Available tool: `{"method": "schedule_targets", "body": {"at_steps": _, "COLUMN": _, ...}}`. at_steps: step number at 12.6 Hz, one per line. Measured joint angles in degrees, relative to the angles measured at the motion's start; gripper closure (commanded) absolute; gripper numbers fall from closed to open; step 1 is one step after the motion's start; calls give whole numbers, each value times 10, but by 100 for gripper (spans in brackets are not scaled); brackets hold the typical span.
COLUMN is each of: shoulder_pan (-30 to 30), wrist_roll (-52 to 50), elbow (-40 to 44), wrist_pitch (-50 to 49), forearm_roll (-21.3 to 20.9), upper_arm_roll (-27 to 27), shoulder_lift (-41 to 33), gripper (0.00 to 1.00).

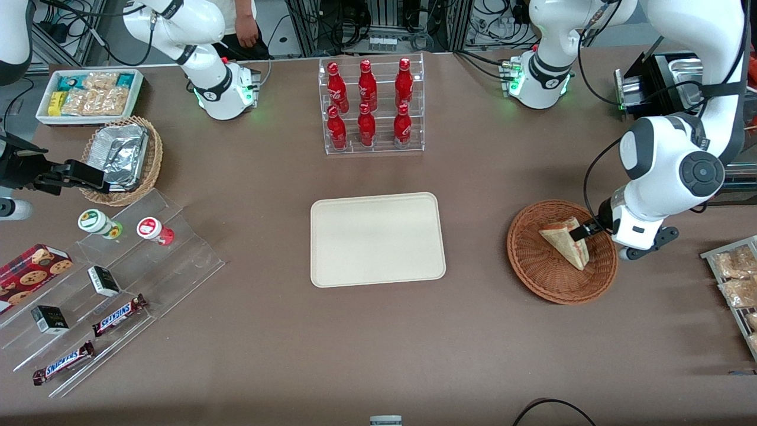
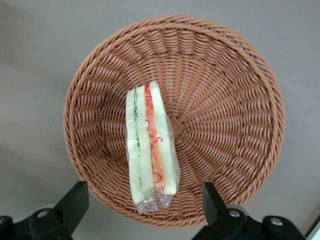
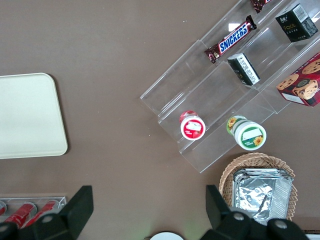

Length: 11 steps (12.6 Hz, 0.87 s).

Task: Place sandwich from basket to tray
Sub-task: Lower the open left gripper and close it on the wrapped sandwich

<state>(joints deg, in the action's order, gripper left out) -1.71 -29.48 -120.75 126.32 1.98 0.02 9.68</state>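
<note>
A round reddish-brown wicker basket (image 1: pixel 562 260) sits on a brown table (image 1: pixel 378 343), toward the working arm's end, well apart from the cream-beige tray (image 1: pixel 377 238) at the table's middle. Inside the basket lies the sandwich (image 1: pixel 566 239), a clear-wrapped triangular wedge resting on its side; the wrist camera shows its cut edge (image 2: pixel 150 147) with white bread and red, orange and green layers. The left arm's gripper (image 2: pixel 145 207) hovers over the basket at the rim nearest its arm, its two dark fingers (image 2: pixel 75 200) spread wide, one on either side of the sandwich's end, gripping nothing. The tray holds nothing. A clear rack of red bottles (image 1: pixel 369 106) stands farther from the front camera than the tray.
</note>
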Motion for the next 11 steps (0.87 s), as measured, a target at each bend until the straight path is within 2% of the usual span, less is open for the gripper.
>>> {"method": "schedule_targets", "body": {"at_steps": 3, "shoulder_pan": -1, "wrist_roll": -50, "elbow": -17, "wrist_pitch": 27, "forearm_roll": 1, "upper_arm_roll": -1, "shoulder_lift": 1, "gripper": 0}}
{"method": "schedule_targets", "body": {"at_steps": 11, "shoulder_pan": -2, "wrist_roll": -88, "elbow": -44, "wrist_pitch": 74, "forearm_roll": 6, "upper_arm_roll": -2, "shoulder_lift": 21, "gripper": 0}}
